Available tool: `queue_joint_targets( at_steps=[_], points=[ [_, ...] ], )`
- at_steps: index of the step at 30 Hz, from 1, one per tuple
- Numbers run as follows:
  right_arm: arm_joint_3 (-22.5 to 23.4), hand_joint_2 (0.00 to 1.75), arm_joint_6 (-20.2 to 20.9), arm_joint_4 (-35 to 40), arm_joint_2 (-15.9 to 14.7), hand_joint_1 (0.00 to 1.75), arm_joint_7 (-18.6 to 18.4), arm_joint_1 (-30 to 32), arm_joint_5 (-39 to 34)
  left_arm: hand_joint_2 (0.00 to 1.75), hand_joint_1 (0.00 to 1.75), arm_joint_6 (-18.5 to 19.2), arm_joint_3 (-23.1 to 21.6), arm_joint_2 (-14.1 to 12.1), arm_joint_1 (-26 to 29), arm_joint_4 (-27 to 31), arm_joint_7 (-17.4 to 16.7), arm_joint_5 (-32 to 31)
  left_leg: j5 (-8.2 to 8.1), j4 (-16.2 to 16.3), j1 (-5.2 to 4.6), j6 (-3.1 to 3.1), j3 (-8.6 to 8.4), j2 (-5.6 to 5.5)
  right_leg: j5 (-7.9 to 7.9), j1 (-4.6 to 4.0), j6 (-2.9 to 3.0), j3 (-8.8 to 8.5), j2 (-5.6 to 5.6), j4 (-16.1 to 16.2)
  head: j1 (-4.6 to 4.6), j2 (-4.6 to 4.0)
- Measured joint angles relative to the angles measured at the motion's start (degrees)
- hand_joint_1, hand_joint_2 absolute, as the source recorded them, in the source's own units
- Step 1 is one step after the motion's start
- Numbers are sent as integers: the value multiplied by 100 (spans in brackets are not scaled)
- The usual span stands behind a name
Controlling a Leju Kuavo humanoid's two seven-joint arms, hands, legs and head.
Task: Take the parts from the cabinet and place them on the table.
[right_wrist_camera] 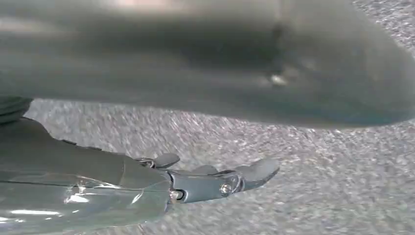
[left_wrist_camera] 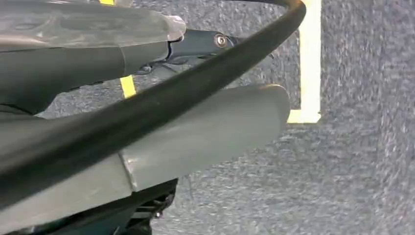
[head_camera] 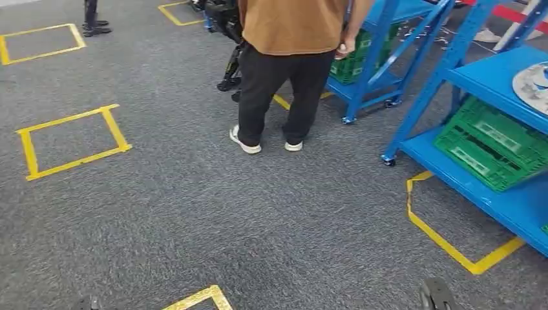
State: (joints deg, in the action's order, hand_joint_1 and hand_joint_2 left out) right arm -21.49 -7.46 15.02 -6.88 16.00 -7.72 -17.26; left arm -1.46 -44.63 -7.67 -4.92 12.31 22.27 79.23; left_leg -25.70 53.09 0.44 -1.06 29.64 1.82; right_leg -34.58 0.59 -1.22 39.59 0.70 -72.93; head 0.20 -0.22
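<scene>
Right hand (right_wrist_camera: 210, 181) hangs, fingers (right_wrist_camera: 257, 171) extended, holding nothing. Left hand (left_wrist_camera: 195, 44) hangs, grasp unclear.

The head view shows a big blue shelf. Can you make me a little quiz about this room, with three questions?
1. True or false: the green crate sits on the blue shelf.
2. What colour is the tape marking squares on the floor: A red, B yellow, C white?
3. Fill in: the person near the shelves wears ____ trousers.

Key: 1 true; 2 B; 3 black.
</scene>
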Motion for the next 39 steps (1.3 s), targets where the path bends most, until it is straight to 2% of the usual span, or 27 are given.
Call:
queue_joint_targets(
  at_steps=[1,2,4,5,6,7,8,10,12,14,16,18,19,20,21,23,25,26,27,28,30,31,33,35,36,37,39],
  points=[
    [11,0,101,-5,0,0,41,31,-142,0,0,7,0,2,-1,0,-9,0,-7,2,1,8,-10,65,34,22,-20,40,-19,-104,28,0],
    [28,0,181,-7,0,0,85,56,-269,0,0,7,0,9,-2,0,-18,0,-25,4,7,20,-25,124,205,48,-43,-73,-40,109,57,0],
    [79,0,247,-11,0,0,127,69,-374,0,0,9,0,24,0,0,-20,4,-70,8,23,69,-93,247,705,73,-64,-599,-172,1080,111,0],
    [94,0,256,-11,0,0,136,66,-381,0,0,9,0,28,0,0,-22,4,-102,14,23,111,-135,318,845,70,-65,-848,-391,1592,149,0],
    [105,0,269,-11,9,0,138,51,-392,0,0,9,0,15,1,-2,-20,4,-129,35,-24,152,-143,375,757,-36,-43,-903,-611,1717,208,0],
    [127,0,269,-11,11,0,146,39,-400,0,0,9,0,13,-3,-2,-22,4,-133,48,-39,181,-138,415,765,1,55,-941,-520,1708,204,0],
    [149,0,269,-13,11,0,151,63,-409,0,0,9,0,18,-20,-2,-24,4,-133,55,-46,191,-148,492,775,-17,76,-913,-451,1707,126,0],
    [160,0,269,-20,11,0,153,91,-409,0,0,9,0,20,-57,-2,-26,4,-148,46,-28,243,-178,615,800,-29,148,-908,-306,1718,94,0],
    [170,0,269,-20,11,0,162,74,-442,0,0,9,2,17,-50,-2,-26,2,-424,410,25,310,-35,12,831,4,209,-910,-180,1747,37,0],
    [203,0,274,-20,11,0,166,53,-481,0,0,9,2,20,-35,-2,-42,-2,-883,1423,39,314,492,-126,852,-1,261,-882,-38,1747,-50,0],
    [216,0,302,-31,11,0,160,81,-525,0,0,9,2,20,-7,-2,-79,-4,-1008,2060,34,314,870,-138,859,-17,279,-875,116,1747,-96,0],
    [240,0,313,-53,13,0,149,124,-577,0,0,7,2,22,7,-2,-94,-4,-593,1628,28,270,733,-157,865,-22,283,-887,296,1747,-127,0],
    [253,0,322,-59,18,0,142,141,-597,0,0,9,2,20,8,-2,-96,-7,-311,1130,26,235,515,-214,870,-22,276,-894,371,1747,-148,0],
    [260,0,328,-66,26,0,133,151,-615,0,0,9,2,13,1,-2,-96,-11,-66,583,21,188,261,-372,878,-20,264,-897,447,1747,-177,0],
    [269,0,333,-68,39,0,131,156,-630,0,0,7,2,-11,-8,-2,-96,-11,-24,240,8,146,112,-624,882,-30,235,-877,502,1741,-205,0],
    [297,0,348,-70,42,0,127,176,-645,0,0,9,2,-15,-21,-2,-101,-20,-39,104,13,168,75,-512,886,-32,178,-841,626,1734,-181,0],
    [304,0,350,-101,42,0,120,220,-656,0,0,9,2,-2,-50,-2,-109,-22,-35,79,9,113,40,-401,896,-14,99,-753,741,1771,-184,0],
    [304,0,354,-116,39,0,118,242,-663,0,0,11,0,15,-54,-2,-111,-22,7,10,62,83,16,-291,858,-13,85,-766,637,1698,-179,0],
    [304,0,352,-118,44,0,116,254,-669,0,0,11,0,13,-45,-2,-111,-20,1,-5,51,44,11,-245,682,-54,68,-677,302,1482,-118,0],
    [304,0,341,-120,44,0,116,246,-672,0,0,11,0,9,-28,-2,-114,-20,-2,-4,42,9,10,-165,422,-27,47,-481,130,1065,-41,0],
    [306,0,337,-127,44,0,114,238,-674,0,0,7,0,9,2,-4,-114,-20,-11,-1,25,2,9,-7,10,2,-1,-103,20,181,11,0],
    [306,0,337,-134,44,0,109,245,-674,0,0,7,0,9,3,-4,-114,-20,-16,2,25,4,10,57,-55,19,-27,0,-7,-82,22,0],
    [306,0,337,-149,44,0,109,267,-674,0,0,7,0,15,-2,-4,-114,-20,-39,8,40,35,-11,183,235,68,-79,-211,-59,257,72,0],
    [306,0,337,-151,44,0,112,266,-674,0,0,7,0,26,-1,-4,-114,-20,-86,23,62,103,-73,305,729,88,-101,-789,-278,1305,127,0],
    [306,0,337,-151,46,0,114,257,-674,0,0,7,0,18,2,-4,-114,-20,-112,36,39,143,-92,354,713,70,-118,-927,-581,1620,173,0],
    [308,0,337,-151,48,0,114,233,-683,0,0,2,0,15,0,-4,-111,-22,-141,95,-3,186,-87,405,679,1,-43,-962,-596,1741,252,0],
    [306,0,331,-151,48,0,118,244,-693,0,0,-4,0,13,-16,-4,-109,-22,-131,73,-17,224,-97,541,685,8,40,-953,-463,1690,123,0]
  ],
)
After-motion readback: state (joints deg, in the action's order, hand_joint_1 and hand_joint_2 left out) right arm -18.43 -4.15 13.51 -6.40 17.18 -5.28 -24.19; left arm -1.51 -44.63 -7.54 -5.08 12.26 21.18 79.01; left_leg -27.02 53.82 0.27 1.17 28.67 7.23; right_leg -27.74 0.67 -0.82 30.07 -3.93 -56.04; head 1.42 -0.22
